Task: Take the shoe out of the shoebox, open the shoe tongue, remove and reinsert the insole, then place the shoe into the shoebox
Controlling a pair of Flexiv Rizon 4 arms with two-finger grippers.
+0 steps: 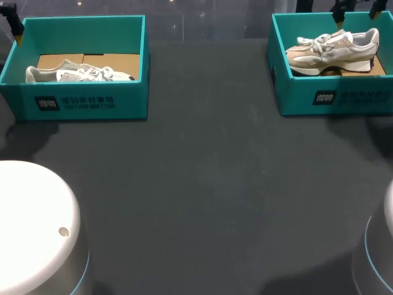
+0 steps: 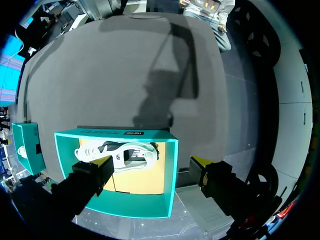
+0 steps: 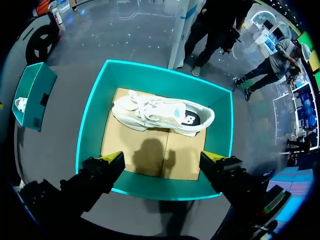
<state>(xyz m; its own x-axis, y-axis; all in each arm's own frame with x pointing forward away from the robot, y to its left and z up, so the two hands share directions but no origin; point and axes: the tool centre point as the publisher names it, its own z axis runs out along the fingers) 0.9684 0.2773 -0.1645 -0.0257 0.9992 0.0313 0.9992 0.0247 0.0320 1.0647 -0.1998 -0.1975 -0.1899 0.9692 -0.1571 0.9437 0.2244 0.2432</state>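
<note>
Two teal shoeboxes stand at the table's far side. The left shoebox (image 1: 86, 101) holds a white shoe (image 1: 80, 74) lying on brown cardboard. The right shoebox (image 1: 344, 98) holds a beige and white shoe (image 1: 334, 52). My left gripper (image 1: 15, 27) hangs open above the left box's far left corner; in its wrist view the gripper (image 2: 151, 164) is over the box (image 2: 115, 134) and shoe (image 2: 120, 154). My right gripper (image 1: 356, 15) hovers open above the right box's far side, and its wrist view shows the gripper (image 3: 162, 160) over the box (image 3: 92, 110) and shoe (image 3: 162, 115).
The dark table top (image 1: 202, 184) stretches between and in front of the boxes. White round arm bases sit at the near left (image 1: 31, 227) and near right (image 1: 381, 246). The other shoebox (image 3: 30, 95) shows off to the side in the right wrist view.
</note>
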